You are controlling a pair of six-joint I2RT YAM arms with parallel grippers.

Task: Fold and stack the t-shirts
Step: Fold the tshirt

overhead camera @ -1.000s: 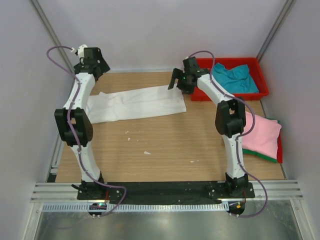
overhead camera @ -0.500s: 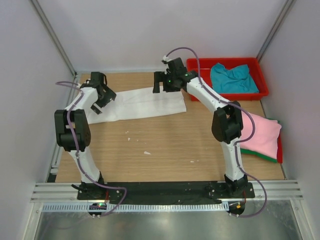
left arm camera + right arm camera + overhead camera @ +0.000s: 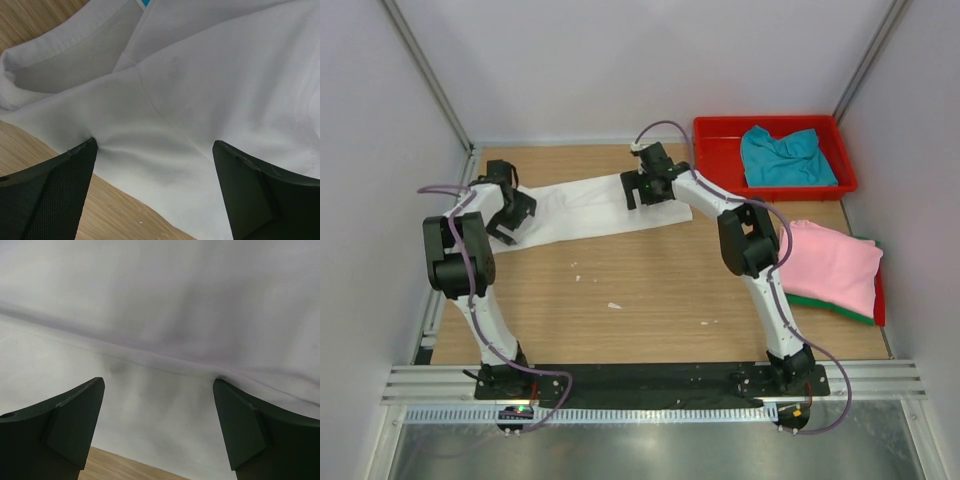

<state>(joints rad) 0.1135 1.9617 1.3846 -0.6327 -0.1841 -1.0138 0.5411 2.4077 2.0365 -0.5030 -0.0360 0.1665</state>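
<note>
White cloth: the white shirt (image 3: 582, 207) lies spread in a long band across the far part of the wooden table (image 3: 650, 290), running from the left side toward the centre, with its right end stopping just short of the red tray (image 3: 775, 122).

Left gripper (image 3: 155, 145): positioned low over the left end of the white shirt. The jaws stand wide apart with nothing between them but the flat cloth. In the left wrist view both fingertips sit at the cloth surface near its near edge, and soft creases run between them. A folded hem and a sleeve seam show just beyond.

Right gripper (image 3: 159, 382): positioned low over the right end of the same shirt, jaws likewise spread wide and holding nothing. In the right wrist view a crease line crosses the cloth between the fingertips, and a strip of bare wood shows at the bottom edge. Whether the tips press into the cloth cannot be told.

Other shirts: the teal shirt (image 3: 785, 158) lies crumpled inside the red tray at the far right corner. The pink shirt (image 3: 832, 268) lies folded at the right edge of the table, on top of the green shirt (image 3: 828, 310), of which only a narrow edge shows.
</note>
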